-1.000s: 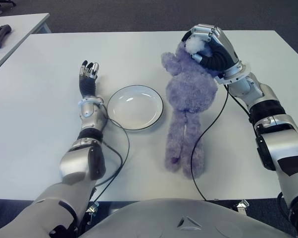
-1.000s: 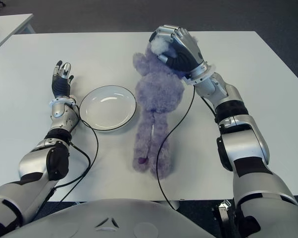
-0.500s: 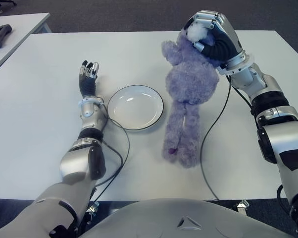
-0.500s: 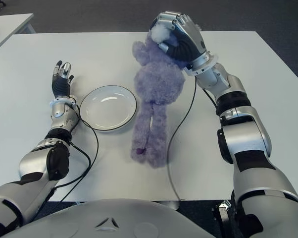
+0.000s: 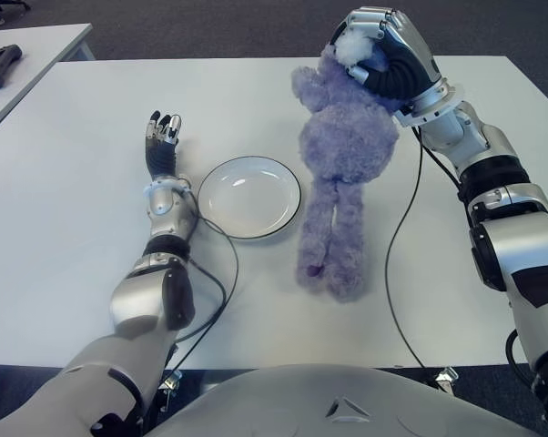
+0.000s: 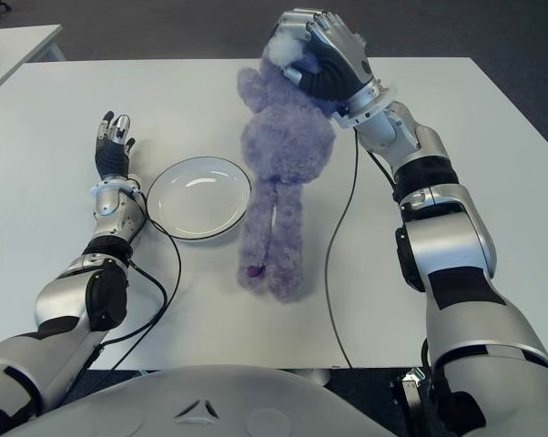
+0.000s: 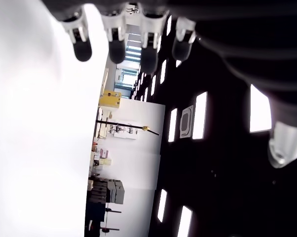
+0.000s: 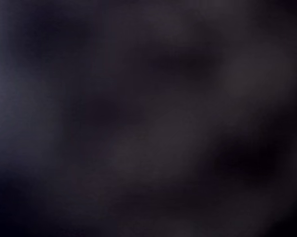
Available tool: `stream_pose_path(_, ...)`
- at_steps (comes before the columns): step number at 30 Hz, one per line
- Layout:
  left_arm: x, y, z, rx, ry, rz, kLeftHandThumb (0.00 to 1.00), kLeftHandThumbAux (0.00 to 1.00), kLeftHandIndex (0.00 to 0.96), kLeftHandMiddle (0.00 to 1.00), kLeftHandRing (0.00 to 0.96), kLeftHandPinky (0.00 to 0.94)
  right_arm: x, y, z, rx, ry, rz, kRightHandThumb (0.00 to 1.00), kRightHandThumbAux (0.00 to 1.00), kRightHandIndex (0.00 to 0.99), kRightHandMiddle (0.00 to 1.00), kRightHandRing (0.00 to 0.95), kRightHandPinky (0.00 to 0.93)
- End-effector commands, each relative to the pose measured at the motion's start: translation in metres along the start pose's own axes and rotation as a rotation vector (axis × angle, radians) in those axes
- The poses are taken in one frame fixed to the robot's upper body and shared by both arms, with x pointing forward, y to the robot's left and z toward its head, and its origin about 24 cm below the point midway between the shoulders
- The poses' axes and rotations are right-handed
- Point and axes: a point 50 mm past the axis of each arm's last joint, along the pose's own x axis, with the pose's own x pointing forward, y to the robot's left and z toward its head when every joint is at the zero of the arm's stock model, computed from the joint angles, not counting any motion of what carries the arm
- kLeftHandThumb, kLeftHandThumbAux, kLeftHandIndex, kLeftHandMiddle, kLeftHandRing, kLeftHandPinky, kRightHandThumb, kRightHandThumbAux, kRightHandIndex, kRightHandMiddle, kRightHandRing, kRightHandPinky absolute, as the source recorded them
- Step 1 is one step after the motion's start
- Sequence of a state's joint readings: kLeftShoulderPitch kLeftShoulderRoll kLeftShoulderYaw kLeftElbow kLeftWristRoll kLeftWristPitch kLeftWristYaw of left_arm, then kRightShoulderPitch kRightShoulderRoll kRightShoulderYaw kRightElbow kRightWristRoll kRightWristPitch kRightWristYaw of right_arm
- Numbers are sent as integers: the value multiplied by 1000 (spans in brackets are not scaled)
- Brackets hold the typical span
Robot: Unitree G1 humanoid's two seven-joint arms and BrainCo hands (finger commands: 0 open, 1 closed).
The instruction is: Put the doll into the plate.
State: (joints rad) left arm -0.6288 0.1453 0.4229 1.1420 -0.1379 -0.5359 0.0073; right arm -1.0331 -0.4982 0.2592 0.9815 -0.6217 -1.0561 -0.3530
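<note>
Left of the plate [image 5: 249,197], just beside its rim: the left hand [image 5: 162,146], fingers [image 7: 115,49] straight and slightly spread, holding nothing, idle over the white table [image 5: 65,209]. At the centre, the plate itself: white, dark-rimmed, shallow, with nothing in it. Right of the plate, close by its rim without lying in it: the doll [image 5: 342,164], a lilac plush animal, head raised, body hanging slack, both legs trailing down toward the near edge of the table with the feet apparently dragging on the surface. Farther right and beyond the plate: the right hand [image 5: 385,55], fingers curled tight round the doll's head, a tuft of white fluff showing between them; nothing legible from that wrist's own camera, only darkness, probably plush pressed against the lens. Likely handling: light, soft, fully limp, no stiffness to steer by, so wherever the head goes the body and legs swing and lag behind. Not fragile, not slippery; fur compresses and gives a secure purchase. Head grip adequate for lifting, though a hold round the torso would give more control over where the bulk lands. Plainly longer than the plate is wide, so expect legs or head to drape over the rim unless bunched up on release. Black cable [image 5: 397,264] running from the right forearm lies just right of the doll's legs, a possible snag
</note>
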Motion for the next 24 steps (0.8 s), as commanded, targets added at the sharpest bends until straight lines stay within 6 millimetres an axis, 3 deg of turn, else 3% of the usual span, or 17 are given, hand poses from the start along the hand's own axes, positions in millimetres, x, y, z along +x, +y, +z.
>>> stream_pose_path(1,-101,20,-115,-32,492,146,0,488,41,130,71,0,29,-4,7,-1,-31,-17,707,713,440,847,836,835)
stream_pose_path(12,-102,20,-115,-33,493,134,0,494,24,126,68,0,46,-4,16,6,-67,-39,709,713,440,868,853,861)
stream_pose_path(19,-102,18,-115,-33,489,133,0,505,24,125,70,0,71,2,31,19,-110,-55,708,713,440,866,853,848)
stream_pose_path(24,-102,17,-115,-29,486,128,0,509,25,124,70,0,77,7,38,49,-140,-52,708,713,440,864,850,850)
